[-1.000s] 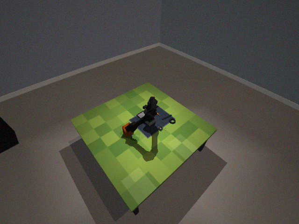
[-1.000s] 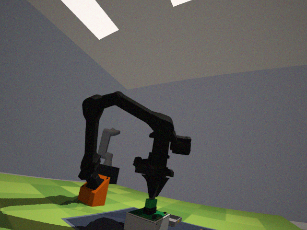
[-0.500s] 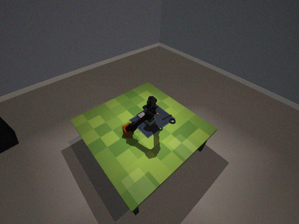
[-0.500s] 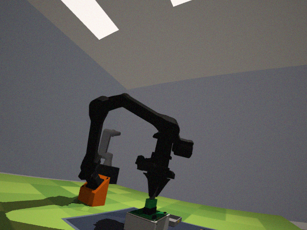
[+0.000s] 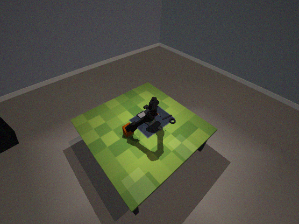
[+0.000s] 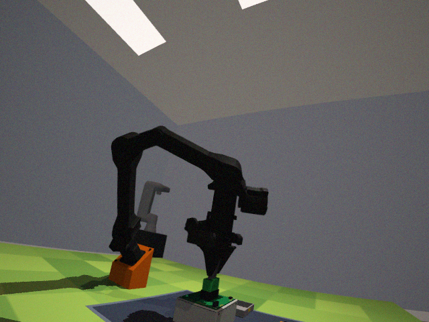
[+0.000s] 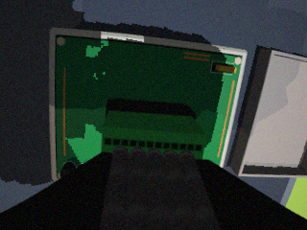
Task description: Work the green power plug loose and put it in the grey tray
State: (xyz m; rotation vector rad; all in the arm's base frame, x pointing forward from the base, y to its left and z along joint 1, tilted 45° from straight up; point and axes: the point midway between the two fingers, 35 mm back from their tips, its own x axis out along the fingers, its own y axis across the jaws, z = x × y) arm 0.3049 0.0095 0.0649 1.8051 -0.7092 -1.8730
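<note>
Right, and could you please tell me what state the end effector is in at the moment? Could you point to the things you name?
End effector (image 6: 212, 275) (image 7: 155, 167): closed on the green rectangular power plug (image 6: 210, 284) (image 7: 153, 126), above its black socket (image 6: 209, 294).

The black arm (image 5: 142, 119) (image 6: 183, 147) rises from its mount, bends at a high elbow (image 6: 159, 133), then slopes down to the wrist (image 6: 226, 170). The hand (image 6: 212, 274) (image 7: 155, 167) points down, slightly tilted, its fingers (image 6: 208, 259) closed firmly on something between them.

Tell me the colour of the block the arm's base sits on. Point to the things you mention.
Orange; the base block (image 5: 125, 131) (image 6: 129, 278) shows best in the exterior view.
</note>
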